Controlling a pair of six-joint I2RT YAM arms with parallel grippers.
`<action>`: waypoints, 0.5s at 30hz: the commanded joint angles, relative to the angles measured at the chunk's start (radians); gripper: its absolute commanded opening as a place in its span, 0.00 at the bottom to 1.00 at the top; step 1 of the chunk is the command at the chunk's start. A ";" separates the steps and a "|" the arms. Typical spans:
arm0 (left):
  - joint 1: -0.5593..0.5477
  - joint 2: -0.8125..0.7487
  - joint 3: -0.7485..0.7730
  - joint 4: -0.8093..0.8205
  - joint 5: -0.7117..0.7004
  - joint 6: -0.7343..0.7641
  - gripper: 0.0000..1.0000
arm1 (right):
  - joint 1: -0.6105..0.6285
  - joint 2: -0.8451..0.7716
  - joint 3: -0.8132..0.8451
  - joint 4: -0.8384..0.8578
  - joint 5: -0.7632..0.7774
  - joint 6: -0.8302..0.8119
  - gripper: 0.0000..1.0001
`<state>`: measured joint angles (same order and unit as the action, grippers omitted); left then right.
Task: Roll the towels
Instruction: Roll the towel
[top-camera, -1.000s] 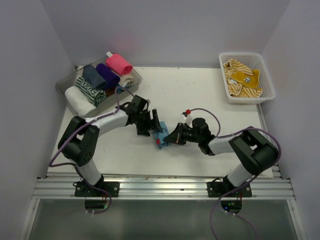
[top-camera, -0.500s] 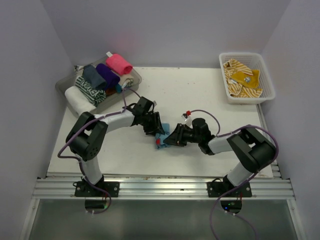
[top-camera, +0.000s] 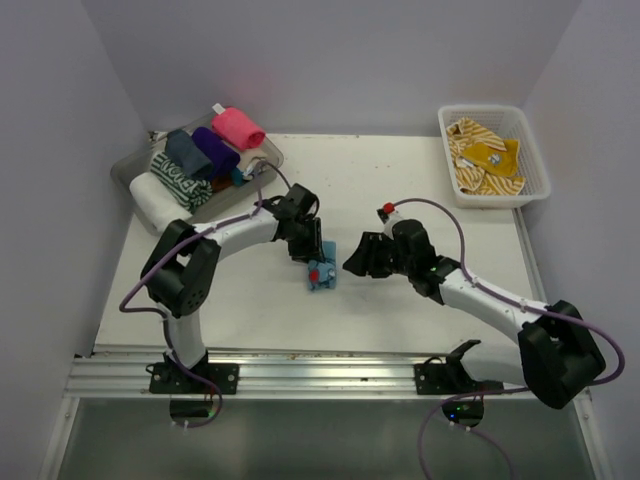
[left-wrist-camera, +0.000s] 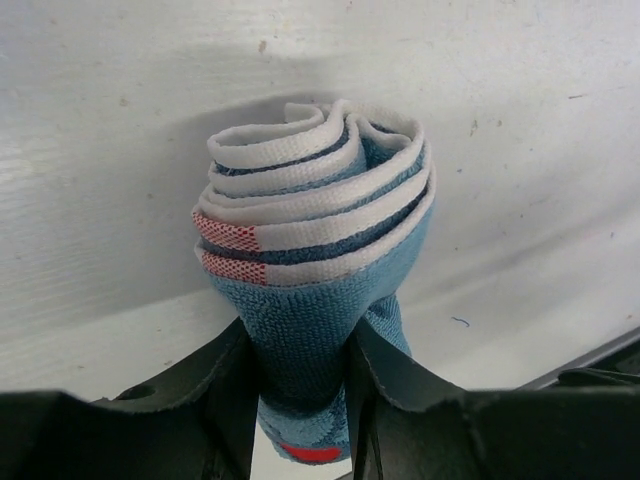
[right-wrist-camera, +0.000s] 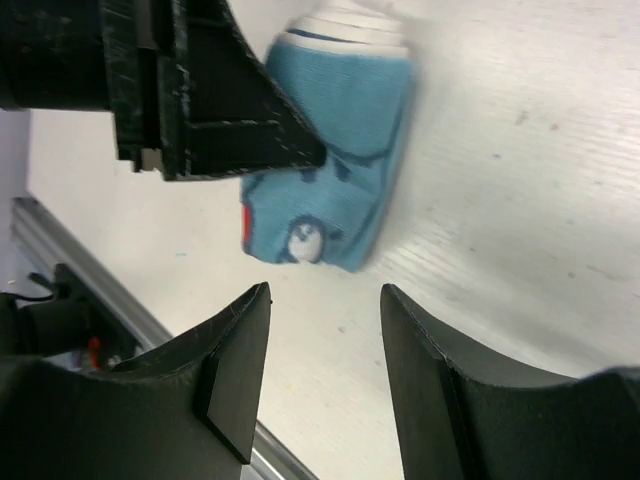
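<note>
Light blue terry, wound into a tight spiral of white and dark layers: the light blue towel (left-wrist-camera: 310, 250), pinched at its near end between the two black fingers (left-wrist-camera: 215, 400) of the left gripper (left-wrist-camera: 298, 340), jaws narrow and pressed into the cloth on both sides. Red mesh trim at the left of the spiral, a red tag at the roll's lower edge. From above, the roll lying on the white table (top-camera: 400, 180) near its middle, at the tip of the left gripper. Just to its right and apart from it, the right gripper (top-camera: 352, 258), its own fingers (right-wrist-camera: 235, 360) spread wide with nothing between them, the blue roll and one black finger of the left gripper in view beyond. At the table's far left corner, a clear tray (top-camera: 268, 160) packed with rolled cloths: hot pink roll (top-camera: 238, 127), purple roll (top-camera: 215, 150), dark blue-grey roll (top-camera: 185, 152), green-and-white lettered roll (top-camera: 175, 182), white roll (top-camera: 150, 200). At the far right corner, a white lattice basket (top-camera: 500, 200) with crumpled, unrolled mustard-yellow striped towels (top-camera: 485, 155).
</note>
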<state>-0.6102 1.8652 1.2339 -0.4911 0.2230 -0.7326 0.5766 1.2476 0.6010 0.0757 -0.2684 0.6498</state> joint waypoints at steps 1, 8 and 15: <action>0.001 0.022 0.067 -0.130 -0.154 0.102 0.38 | 0.000 -0.039 0.049 -0.180 0.130 -0.088 0.52; -0.019 0.058 0.154 -0.322 -0.355 0.245 0.37 | 0.002 -0.013 0.060 -0.197 0.159 -0.091 0.52; -0.042 0.052 0.222 -0.463 -0.612 0.256 0.37 | 0.002 -0.007 0.054 -0.191 0.167 -0.087 0.52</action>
<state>-0.6422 1.9038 1.4078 -0.8249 -0.1890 -0.5186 0.5766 1.2377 0.6270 -0.1104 -0.1223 0.5793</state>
